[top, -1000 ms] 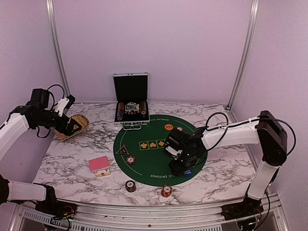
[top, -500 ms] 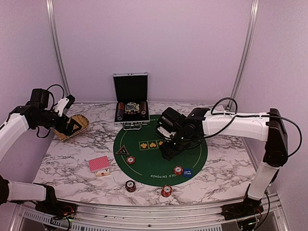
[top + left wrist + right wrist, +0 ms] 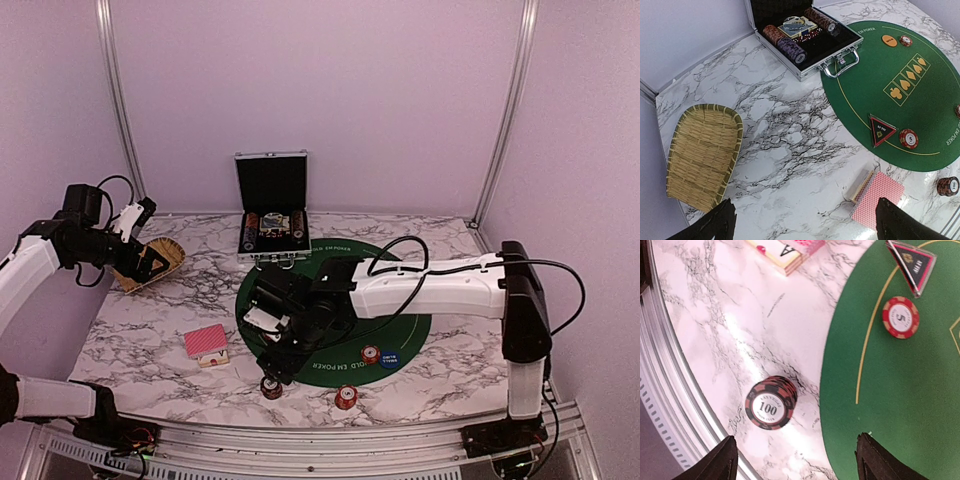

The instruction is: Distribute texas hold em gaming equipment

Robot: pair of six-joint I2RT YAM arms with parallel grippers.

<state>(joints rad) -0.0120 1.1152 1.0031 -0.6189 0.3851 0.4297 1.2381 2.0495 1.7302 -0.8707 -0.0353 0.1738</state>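
Near edge: chip stack point(image 3: 771, 402) marked 100 on marble table point(image 3: 150, 330), just off the green mat point(image 3: 900, 390). Right pincer point(image 3: 796, 437) above it, fingers spread wide, empty; height hard to judge. Red-backed cards point(image 3: 206, 342) left of the mat. Triangular marker point(image 3: 912, 265) and 5 chip point(image 3: 900, 317) on the mat. Far left: left pincer point(image 3: 805, 202) wide, empty, by the tray point(image 3: 700, 150). Case point(image 3: 270, 185) open at back.

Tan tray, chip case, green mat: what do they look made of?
Tray: looks like woven straw or bamboo with a matte finish, going by the visible weave ridges and bound rim.
Case: shiny silver edging, probably aluminium. The interior is dark and matte, and its panel material is unclear.
Mat: seems to be felt or fabric, flat matte green with printed gold lines and no glare.
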